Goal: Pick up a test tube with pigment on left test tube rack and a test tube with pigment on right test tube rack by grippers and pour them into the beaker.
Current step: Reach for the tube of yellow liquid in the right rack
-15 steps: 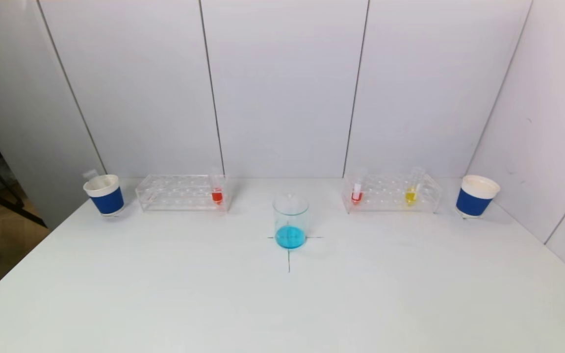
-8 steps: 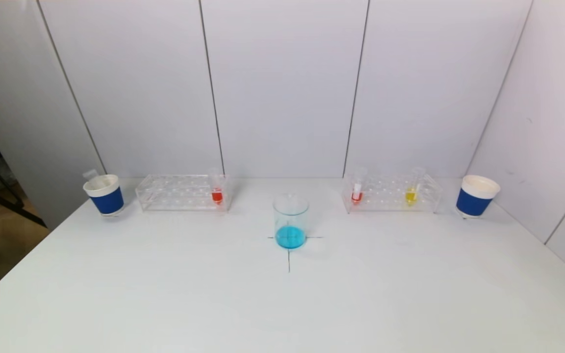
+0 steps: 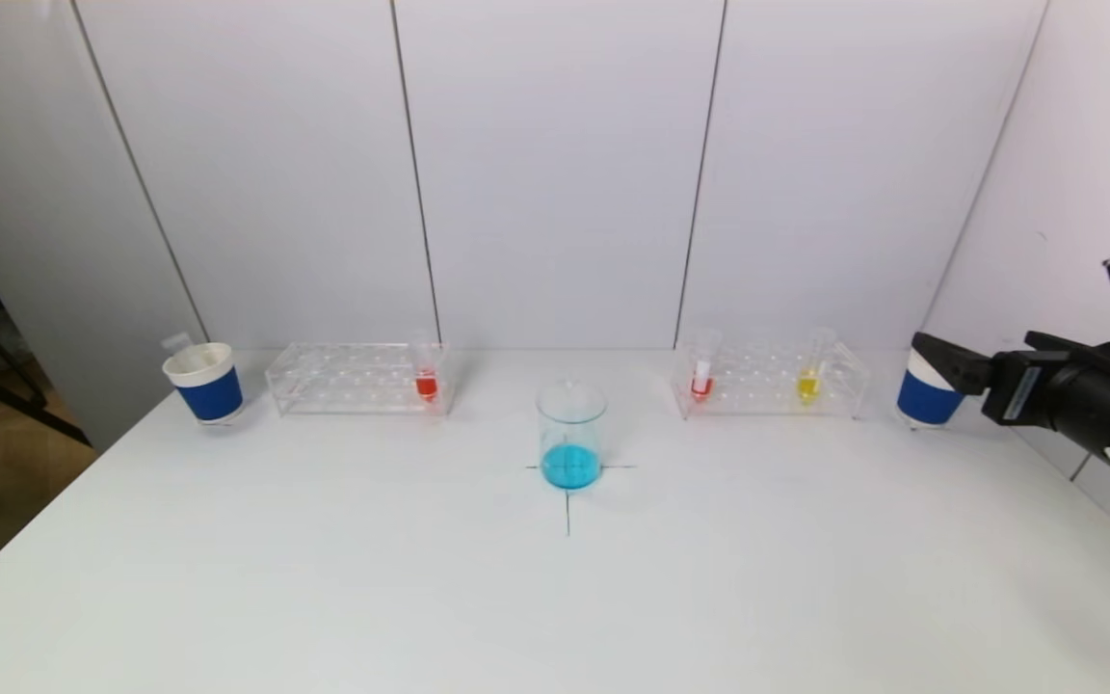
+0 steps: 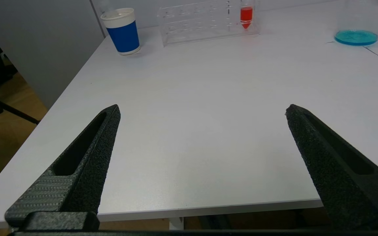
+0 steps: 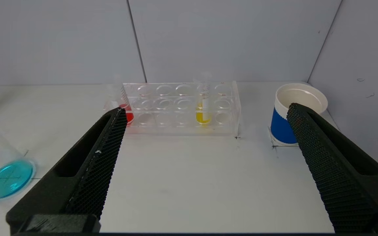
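**Both arms short of the racks, nothing held**

Landmark: clear glass beaker with blue liquid (image 3: 570,436), mid-table on a cross mark.

- Left clear plastic test tube rack (image 3: 357,378) sits left of and behind the beaker. One clear test tube with red pigment (image 3: 427,371) stands at the rack end nearest the beaker.
- Right clear plastic test tube rack (image 3: 770,379) sits right of and behind the beaker. It holds a clear tube with red pigment (image 3: 701,369) at the beaker end and a clear tube with yellow pigment (image 3: 808,374) farther out.
- All tubes stand upright, long axis vertical, mouths up.
- Right gripper (image 5: 205,113): jaws spread wide, empty, right of the right rack, facing it, yellow tube roughly centred ahead. Judged nearer its target.
- Left gripper (image 4: 202,109): jaws wide, empty, near the front table edge, well apart from the left rack; red tube lies ahead toward the beaker side.
- Judgement: approach must end in a side grasp across the vertical tubes.
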Controlling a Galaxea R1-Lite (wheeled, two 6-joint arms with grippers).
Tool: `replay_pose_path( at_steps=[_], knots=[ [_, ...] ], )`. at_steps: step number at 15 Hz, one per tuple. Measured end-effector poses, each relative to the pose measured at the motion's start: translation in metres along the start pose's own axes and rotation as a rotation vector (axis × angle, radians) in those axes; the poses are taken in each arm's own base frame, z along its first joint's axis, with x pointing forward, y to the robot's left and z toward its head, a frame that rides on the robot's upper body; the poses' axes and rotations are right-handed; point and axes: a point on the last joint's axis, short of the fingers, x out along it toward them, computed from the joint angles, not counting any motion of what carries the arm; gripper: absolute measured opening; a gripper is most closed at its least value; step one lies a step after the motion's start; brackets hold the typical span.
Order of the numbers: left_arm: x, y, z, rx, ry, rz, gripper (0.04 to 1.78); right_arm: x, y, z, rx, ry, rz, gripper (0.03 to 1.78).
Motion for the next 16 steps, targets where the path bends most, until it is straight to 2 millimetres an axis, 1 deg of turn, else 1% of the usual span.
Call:
replay_pose_path(
  at_steps=[2,5,9,12,16],
  knots=[
    [0.000,0.000,0.000,0.000,0.000,0.000,1.76,0.024,-0.001,-0.015,0.002,-0.006,0.001,1.77],
    [0.000,0.000,0.000,0.000,0.000,0.001,1.76,0.054,-0.004,-0.038,0.002,-0.036,0.001,1.77],
    [0.000,0.000,0.000,0.000,0.000,0.000,1.76,0.087,-0.009,-0.064,0.002,-0.038,-0.012,1.77],
    [0.000,0.000,0.000,0.000,0.001,0.001,1.76,0.106,-0.013,-0.076,0.002,-0.020,-0.020,1.77],
    [0.000,0.000,0.000,0.000,0.000,0.001,1.76,0.123,-0.015,-0.086,0.003,-0.009,-0.022,1.77]
  ],
)
